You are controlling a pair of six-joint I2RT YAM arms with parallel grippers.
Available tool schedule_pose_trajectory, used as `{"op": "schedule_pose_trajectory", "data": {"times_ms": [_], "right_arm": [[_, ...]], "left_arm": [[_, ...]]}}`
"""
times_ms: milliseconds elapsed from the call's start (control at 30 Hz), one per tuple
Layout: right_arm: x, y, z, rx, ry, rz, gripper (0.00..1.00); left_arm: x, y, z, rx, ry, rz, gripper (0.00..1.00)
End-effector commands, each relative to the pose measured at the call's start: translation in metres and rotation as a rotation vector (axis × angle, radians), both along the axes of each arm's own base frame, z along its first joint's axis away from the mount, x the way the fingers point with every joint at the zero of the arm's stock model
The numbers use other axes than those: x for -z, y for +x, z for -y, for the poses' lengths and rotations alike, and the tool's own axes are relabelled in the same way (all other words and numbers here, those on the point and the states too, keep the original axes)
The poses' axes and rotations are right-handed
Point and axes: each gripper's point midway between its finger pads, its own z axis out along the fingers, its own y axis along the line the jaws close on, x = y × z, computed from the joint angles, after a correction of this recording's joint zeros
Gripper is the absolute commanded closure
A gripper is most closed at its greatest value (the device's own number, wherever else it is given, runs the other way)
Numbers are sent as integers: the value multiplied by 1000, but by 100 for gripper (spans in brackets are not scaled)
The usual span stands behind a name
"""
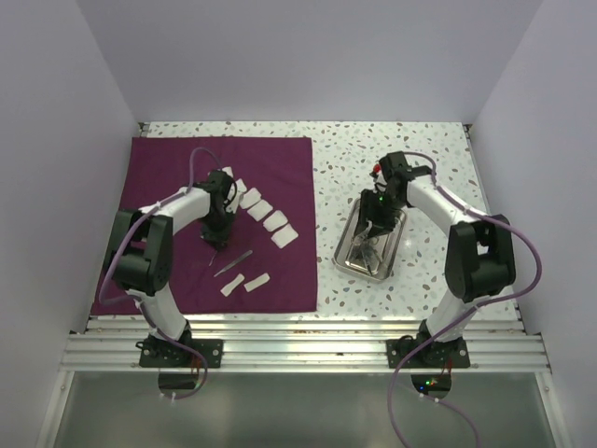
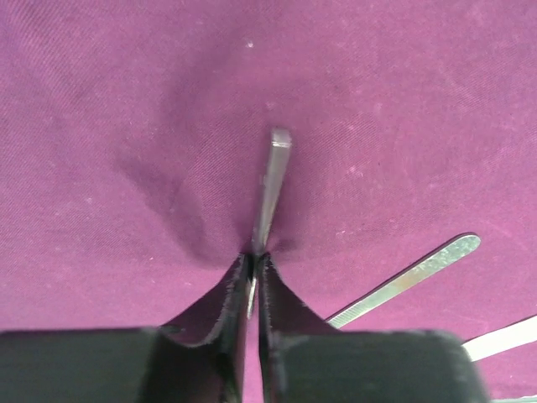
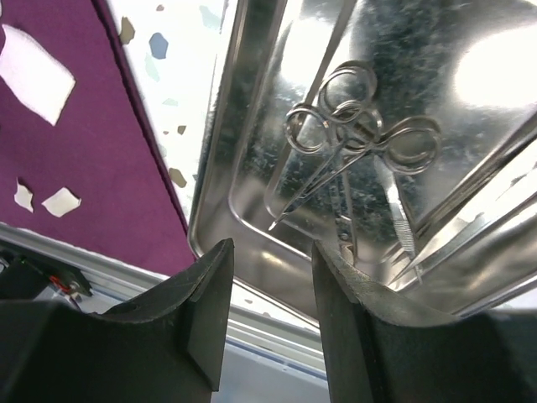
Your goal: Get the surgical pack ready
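Note:
The maroon cloth [image 1: 168, 177] lies flat on the left half of the table, with several white gauze pads [image 1: 266, 217] on it. My left gripper [image 1: 216, 239] points down at the cloth and is shut on a thin metal tweezers [image 2: 270, 180], whose end touches the cloth [image 2: 126, 126]. Another tweezers [image 2: 415, 275] lies on the cloth beside it [image 1: 234, 260]. The steel tray [image 1: 347, 261] sits right of the cloth. My right gripper [image 3: 273, 252] hangs open and empty over its middle. Ring-handled scissors [image 3: 352, 138] and tweezers [image 3: 399, 220] lie in the tray [image 3: 220, 168].
Two more gauze pads [image 1: 244, 282] lie near the cloth's front edge. White walls close in the table on the left, back and right. A metal rail [image 1: 298, 327] runs along the front edge. The speckled tabletop [image 1: 392, 149] shows behind the tray.

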Motion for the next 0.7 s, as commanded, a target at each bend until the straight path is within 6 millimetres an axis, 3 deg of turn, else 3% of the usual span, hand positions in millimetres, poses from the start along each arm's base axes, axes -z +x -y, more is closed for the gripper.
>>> {"op": "schedule_pose_trajectory", "data": {"times_ms": [0, 67, 233, 533, 633, 667], "right_arm": [[-22, 5, -20, -35, 42, 69, 54], [-24, 5, -28, -42, 47, 72, 54], [-33, 5, -65, -90, 96, 82, 54], [-49, 18, -110, -113, 192, 98, 54], [-50, 16, -140, -63, 323, 27, 54], [-55, 24, -151, -59, 376, 54, 54]], "left_arm": [[17, 6, -10, -3, 29, -2, 95], [13, 5, -12, -20, 40, -6, 100], [-8, 7, -8, -63, 17, 27, 100], [-41, 6, 5, -89, -62, 71, 100], [-54, 3, 15, -91, -121, 79, 100], [-57, 3, 18, -88, -142, 84, 100]]}}
